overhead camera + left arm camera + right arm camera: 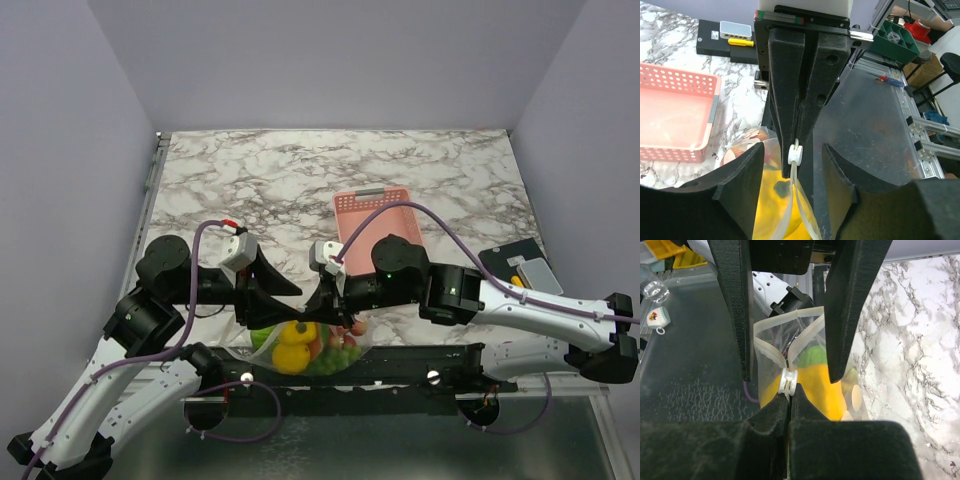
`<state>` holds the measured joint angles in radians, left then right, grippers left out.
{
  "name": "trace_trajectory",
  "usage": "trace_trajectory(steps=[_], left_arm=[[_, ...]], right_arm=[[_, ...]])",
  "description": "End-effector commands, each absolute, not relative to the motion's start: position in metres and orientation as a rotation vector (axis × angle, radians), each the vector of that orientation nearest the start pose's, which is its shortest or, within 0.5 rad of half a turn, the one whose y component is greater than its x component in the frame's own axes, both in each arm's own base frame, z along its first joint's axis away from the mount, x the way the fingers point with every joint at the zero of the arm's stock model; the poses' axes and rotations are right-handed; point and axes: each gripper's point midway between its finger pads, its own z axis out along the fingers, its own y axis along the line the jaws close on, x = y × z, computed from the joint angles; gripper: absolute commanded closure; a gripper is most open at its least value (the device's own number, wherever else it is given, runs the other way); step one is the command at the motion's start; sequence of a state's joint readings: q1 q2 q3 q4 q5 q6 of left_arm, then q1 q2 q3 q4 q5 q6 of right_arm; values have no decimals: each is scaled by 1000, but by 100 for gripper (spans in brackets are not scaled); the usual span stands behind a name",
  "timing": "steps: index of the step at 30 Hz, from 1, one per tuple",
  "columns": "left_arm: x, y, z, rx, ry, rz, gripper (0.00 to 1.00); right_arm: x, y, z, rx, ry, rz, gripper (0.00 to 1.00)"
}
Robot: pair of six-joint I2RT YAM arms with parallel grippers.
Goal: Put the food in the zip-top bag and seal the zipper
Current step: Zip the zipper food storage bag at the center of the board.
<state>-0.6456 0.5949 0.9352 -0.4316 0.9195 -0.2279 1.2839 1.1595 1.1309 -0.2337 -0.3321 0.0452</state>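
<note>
At the middle of the table's (pixel 250 180) near edge, the clear bag (pixel 322 352) sits between the two arms. It holds a yellow fruit (pixel 292 352), a green one (pixel 812 356) and some small reddish pieces (pixel 352 330). The right claw (pixel 789 401) is clenched on the zipper (pixel 768 347), pinching the strip right at its white slider (pixel 788 380). Facing it, the left claw (pixel 792 152) is released, its fingers (pixel 742 185) spread to either side of the bag's mouth. Whether they touch the plastic cannot be told. Beyond the arms, toward the table's middle, stands a pink basket (pixel 400 215). Near the right edge lies a black box (pixel 503 262) with a grey block (pixel 533 271) on it.
</note>
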Motion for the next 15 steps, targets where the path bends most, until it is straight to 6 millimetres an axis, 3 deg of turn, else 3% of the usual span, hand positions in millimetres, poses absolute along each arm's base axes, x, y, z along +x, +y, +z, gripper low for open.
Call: trace_trajectory(steps=[1, 15], left_arm=[[49, -226, 348, 1121, 1421, -1432, 52], [46, -225, 344, 1131, 1421, -1446, 74]], right_arm=[[46, 388, 347, -1312, 1371, 1270, 99], [47, 388, 352, -1291, 1368, 1271, 99]])
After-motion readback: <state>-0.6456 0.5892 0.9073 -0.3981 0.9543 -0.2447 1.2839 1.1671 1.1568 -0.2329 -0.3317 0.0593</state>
